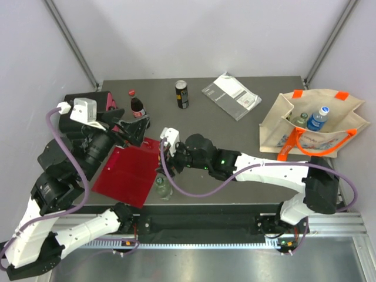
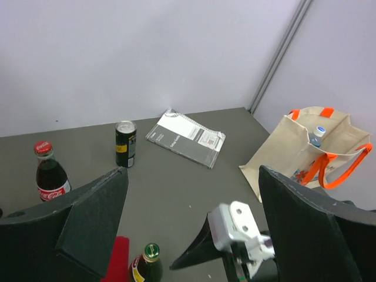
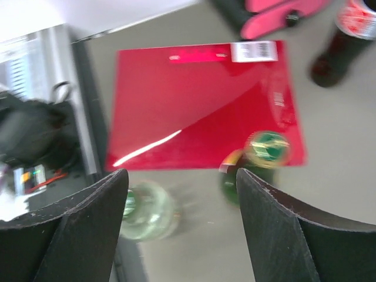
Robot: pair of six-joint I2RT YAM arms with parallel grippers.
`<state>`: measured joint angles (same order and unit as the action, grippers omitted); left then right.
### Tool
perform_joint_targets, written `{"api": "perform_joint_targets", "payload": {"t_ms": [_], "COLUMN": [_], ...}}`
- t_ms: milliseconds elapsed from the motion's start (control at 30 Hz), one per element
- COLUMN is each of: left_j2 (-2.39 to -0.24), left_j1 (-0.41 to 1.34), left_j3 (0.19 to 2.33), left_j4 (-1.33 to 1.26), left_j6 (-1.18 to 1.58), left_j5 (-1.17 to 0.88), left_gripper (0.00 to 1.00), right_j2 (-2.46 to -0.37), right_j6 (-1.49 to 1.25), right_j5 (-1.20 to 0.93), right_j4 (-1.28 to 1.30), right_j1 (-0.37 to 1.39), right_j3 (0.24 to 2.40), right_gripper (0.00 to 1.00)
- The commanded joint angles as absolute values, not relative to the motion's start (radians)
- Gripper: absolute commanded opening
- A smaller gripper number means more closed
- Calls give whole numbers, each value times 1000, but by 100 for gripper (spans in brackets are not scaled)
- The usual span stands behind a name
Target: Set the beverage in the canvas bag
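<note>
The right gripper (image 3: 180,176) hangs over the near-left part of the table (image 1: 235,126), jaws spread wide with nothing between them. It looks down on a dark green-capped bottle (image 3: 265,154) at the corner of a glossy red sheet (image 3: 194,106), and on a clear bottle (image 3: 147,204) just beside it, nearer the front edge. The pictures do not settle which drink is meant (a cola bottle (image 1: 137,104) and a can (image 1: 183,94) also stand farther back). The clear bottle looks the likeliest target, being closest under the open fingers. The canvas bag (image 1: 276,120) stands well apart at the far right, mouth open, with a blue-capped bottle (image 1: 319,116) and another bottle (image 1: 301,119) inside. The left gripper (image 2: 192,173) is likewise released and empty, held above the red sheet close to the right wrist. I judge the hazards as follows. The two near bottles stand so close that a finger coming down for one may tip the other, and the clear bottle could roll off the front edge. The green-capped bottle seems to sit at the sheet's rim, so it may rock or slide if bumped. The crowded arms could clip each other on lift-off. At the bag, an orange handle (image 1: 284,150) hangs by the near side of the opening and could snag, and a careless drop would strike the bottles inside.
</note>
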<state>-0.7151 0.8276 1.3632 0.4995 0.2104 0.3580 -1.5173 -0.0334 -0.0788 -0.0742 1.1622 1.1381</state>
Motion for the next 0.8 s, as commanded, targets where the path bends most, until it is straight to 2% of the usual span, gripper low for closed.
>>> {"api": "perform_joint_targets", "payload": {"t_ms": [0,333,567,767], "left_j2": [-695,-657,-658,-664], "left_j1": [828,828,828,828], "left_j3": [1365,1365,1358,1341], "left_j4": [491,460,454,445], "left_j6": [201,213,210,212], "left_j5": [379,382,388,385], "left_gripper": [96,95,95,95], "right_j2": [-1543,-1641,-1692,-1733], "right_j6": [-25,-23,-15,-9], "right_j5": [-129,-41,-6,64], "right_j4": [-133,-117,-92,-69], "right_j1": [1229,1315,1325,1336], "right_j3": [1178,1178,1166,1161], "right_gripper": [74,76,82,82]}}
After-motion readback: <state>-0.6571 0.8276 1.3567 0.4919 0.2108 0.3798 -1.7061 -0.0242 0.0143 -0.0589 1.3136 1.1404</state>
